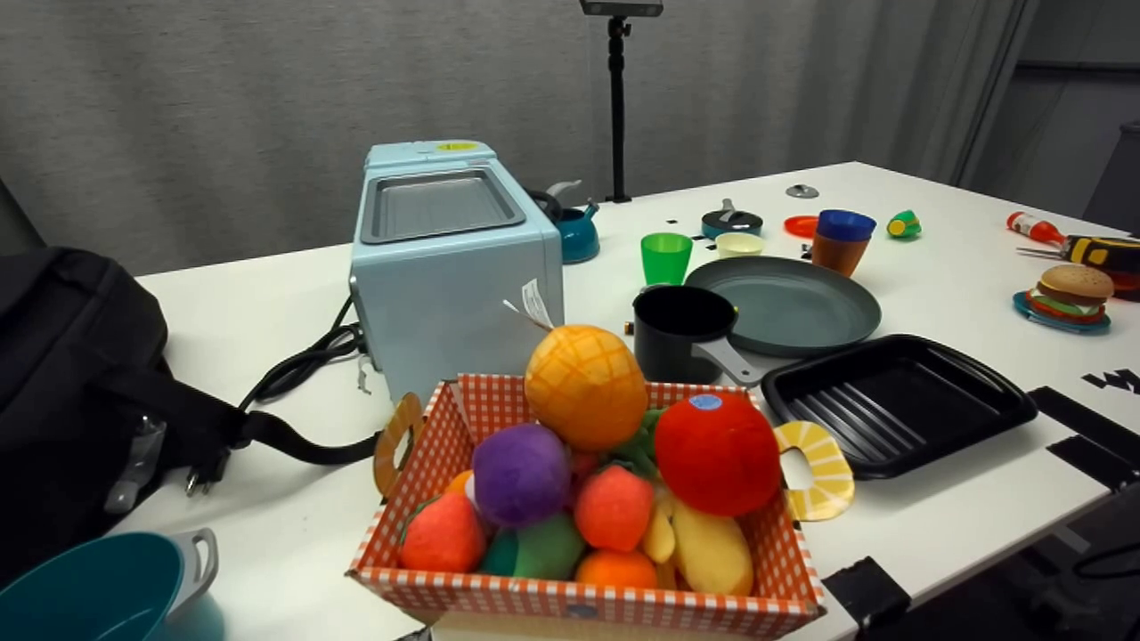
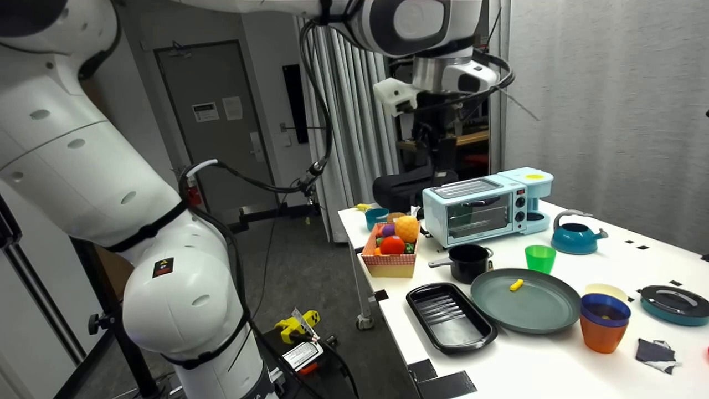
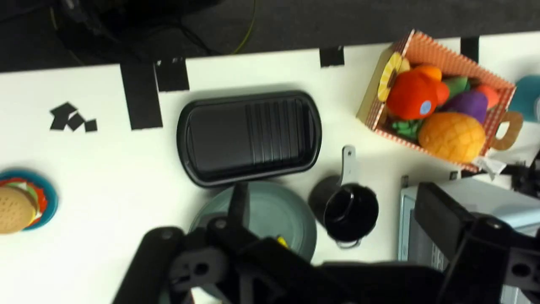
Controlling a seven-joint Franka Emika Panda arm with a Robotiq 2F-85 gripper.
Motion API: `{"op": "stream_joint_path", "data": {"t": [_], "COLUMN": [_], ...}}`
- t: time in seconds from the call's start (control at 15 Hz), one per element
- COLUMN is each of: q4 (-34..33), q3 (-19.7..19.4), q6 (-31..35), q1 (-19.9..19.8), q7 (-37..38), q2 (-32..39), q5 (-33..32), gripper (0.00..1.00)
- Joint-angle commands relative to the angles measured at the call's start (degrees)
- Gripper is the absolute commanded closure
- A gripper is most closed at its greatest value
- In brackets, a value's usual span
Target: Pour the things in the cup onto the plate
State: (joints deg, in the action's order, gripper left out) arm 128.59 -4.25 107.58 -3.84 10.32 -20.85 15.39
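Observation:
The small blue cup (image 1: 844, 224) sits nested in an orange cup (image 1: 837, 256) beside the plate; it also shows in an exterior view (image 2: 605, 310). Its inside is dim there, and I cannot make out orange-red pieces. The round dark grey plate (image 1: 788, 307) lies flat on the table, also in an exterior view (image 2: 534, 310). A small yellow piece (image 2: 516, 285) lies on the plate, partly hidden in the wrist view (image 3: 282, 242). My gripper (image 3: 333, 190) is open and empty, high above the table. In the wrist view it covers part of the plate, and the cup is hidden.
A black ridged tray (image 2: 451, 317) and a black pot (image 2: 468, 262) stand beside the plate. A green cup (image 2: 540, 258) stands behind it. A checkered fruit basket (image 2: 389, 266), a light blue oven (image 2: 468, 213) and a teal kettle (image 2: 576, 238) stand farther along the table.

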Motion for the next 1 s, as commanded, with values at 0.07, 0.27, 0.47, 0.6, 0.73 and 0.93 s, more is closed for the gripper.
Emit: {"op": "stream_joint_path", "data": {"t": [0.07, 0.27, 0.47, 0.6, 0.73, 0.93], "q4": [-9.2, -13.5, -11.2, -12.2, -12.4, -12.6], "q3": [-0.6, -1.0, -1.0, -1.0, -1.0, -1.0], "q6": [9.9, 14.3, 14.4, 14.4, 14.4, 14.4], "q1": [-2.0, -2.2, -1.7, -1.7, -1.7, -1.7], "q7": [-1.8, -1.3, -0.8, -0.8, -0.8, -0.8], "q2": [10.1, 15.5, 14.1, 15.3, 15.3, 15.3], "q5": [-5.5, -8.0, -7.1, -7.1, -7.1, -7.1], "gripper": [0.00, 0.00, 0.00, 0.00, 0.00, 0.00]}}
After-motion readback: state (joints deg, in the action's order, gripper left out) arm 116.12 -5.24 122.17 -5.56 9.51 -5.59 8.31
